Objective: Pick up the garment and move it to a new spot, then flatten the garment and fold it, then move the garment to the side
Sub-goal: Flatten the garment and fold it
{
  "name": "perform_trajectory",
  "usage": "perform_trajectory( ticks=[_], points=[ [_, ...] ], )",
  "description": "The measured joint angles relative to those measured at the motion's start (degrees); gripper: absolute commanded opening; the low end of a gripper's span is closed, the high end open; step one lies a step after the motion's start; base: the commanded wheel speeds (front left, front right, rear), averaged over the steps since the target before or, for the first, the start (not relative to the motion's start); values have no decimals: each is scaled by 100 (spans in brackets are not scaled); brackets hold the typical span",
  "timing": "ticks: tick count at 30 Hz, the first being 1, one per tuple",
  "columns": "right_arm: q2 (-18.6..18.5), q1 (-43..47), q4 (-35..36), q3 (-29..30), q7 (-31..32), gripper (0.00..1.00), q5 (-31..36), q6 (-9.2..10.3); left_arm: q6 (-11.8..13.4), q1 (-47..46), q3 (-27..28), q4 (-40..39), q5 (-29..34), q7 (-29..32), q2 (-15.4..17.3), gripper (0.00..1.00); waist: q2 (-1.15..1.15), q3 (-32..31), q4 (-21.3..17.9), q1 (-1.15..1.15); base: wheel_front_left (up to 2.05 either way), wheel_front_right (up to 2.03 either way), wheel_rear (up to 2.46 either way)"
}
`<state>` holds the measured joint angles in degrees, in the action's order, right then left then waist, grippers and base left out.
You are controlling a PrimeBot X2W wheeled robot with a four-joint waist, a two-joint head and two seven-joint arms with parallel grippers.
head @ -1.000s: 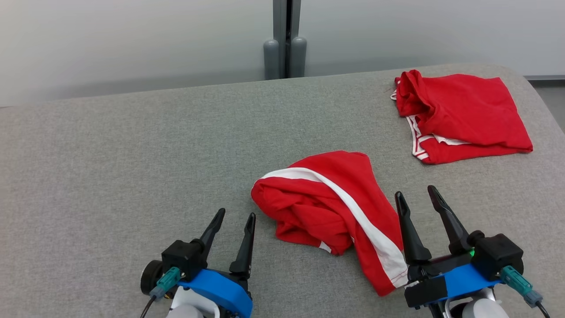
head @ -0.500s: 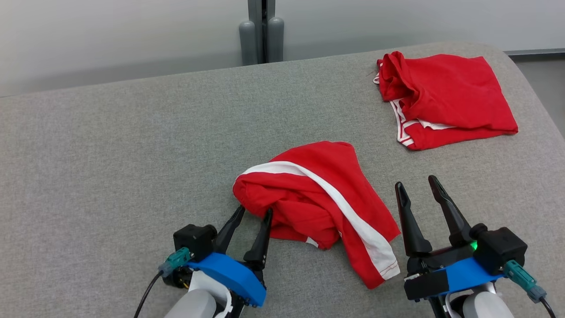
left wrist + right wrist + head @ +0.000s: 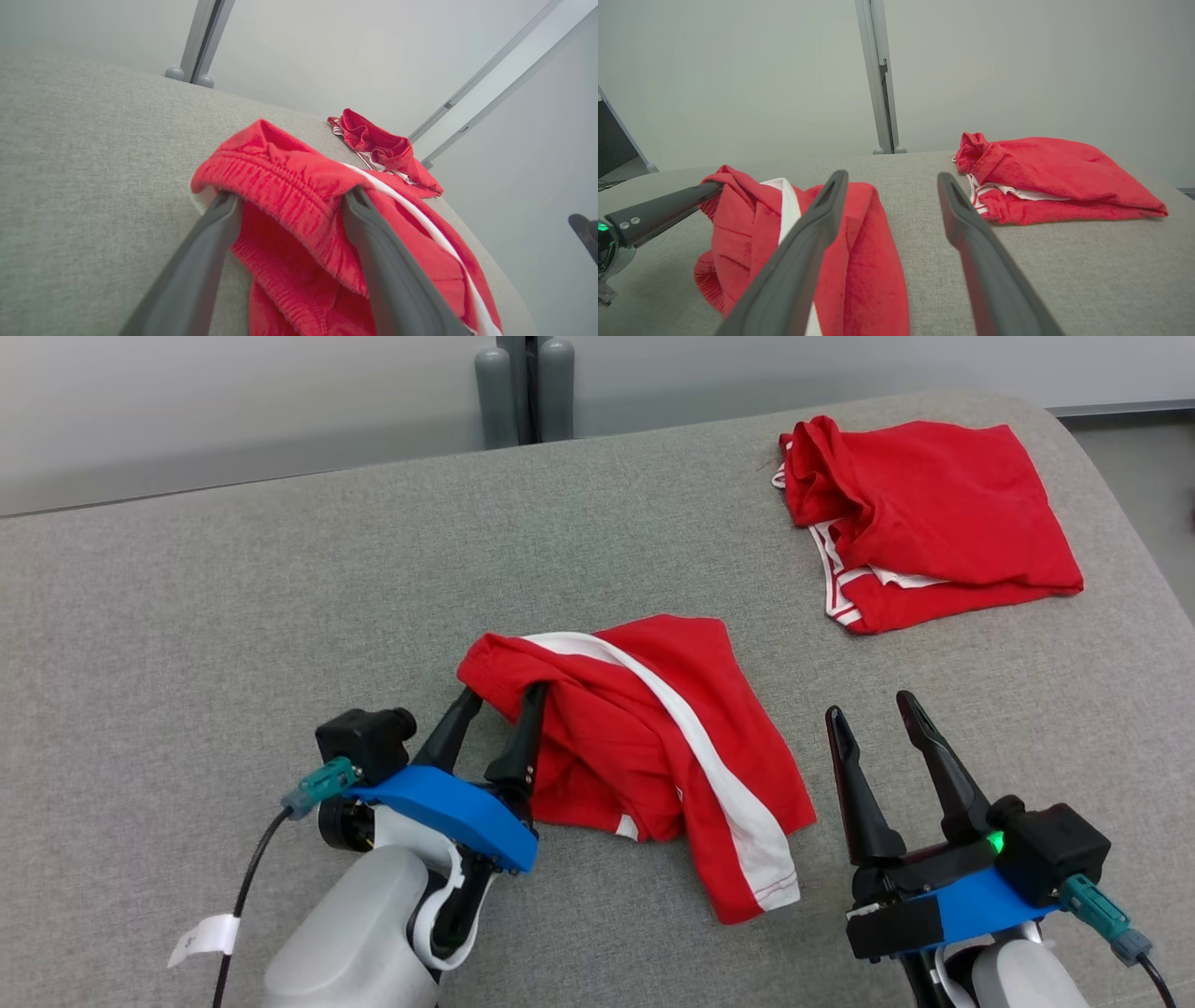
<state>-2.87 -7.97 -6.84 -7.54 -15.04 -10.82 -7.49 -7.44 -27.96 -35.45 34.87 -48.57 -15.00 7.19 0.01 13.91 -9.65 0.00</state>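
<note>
Two garments: shorts [image 3: 653, 747] lying crumpled centrally; folded garment [image 3: 934, 513] lying far right.
Left gripper [image 3: 504, 693]: gaping, gripping nothing; wrist view showing waistband [image 3: 280, 186] draping both tips.
Right gripper [image 3: 870, 705]: gaping, hovering empty beside shorts.

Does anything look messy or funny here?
Yes. The red garment in the middle is scrunched in a heap, its stretchy waistband draped over the fingertips of the open left gripper. The other red garment at the far right lies folded, a bit rumpled.
</note>
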Motion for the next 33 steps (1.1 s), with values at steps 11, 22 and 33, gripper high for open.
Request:
perform_trajectory(
  ticks=[11, 22, 33],
  points=[
    [-1, -7, 4, -27, 0, 100, -115, 0, 0, -444, 187, 237, -526, 0, 74, 0, 0, 85, -114, 0, 0, 0, 0],
    [-1, -74, 40, 122, 0, 100, -82, 0, 0, -1226, 1100, -164, 203, 0, 465, 0, 0, -12, 69, 0, 0, 0, 0],
    [0, -47, 3, 83, 0, 100, -130, 0, 0, -907, 818, -680, 1046, -5, 530, 0, -1, -129, 364, 0, 0, 0, 0]
  ],
)
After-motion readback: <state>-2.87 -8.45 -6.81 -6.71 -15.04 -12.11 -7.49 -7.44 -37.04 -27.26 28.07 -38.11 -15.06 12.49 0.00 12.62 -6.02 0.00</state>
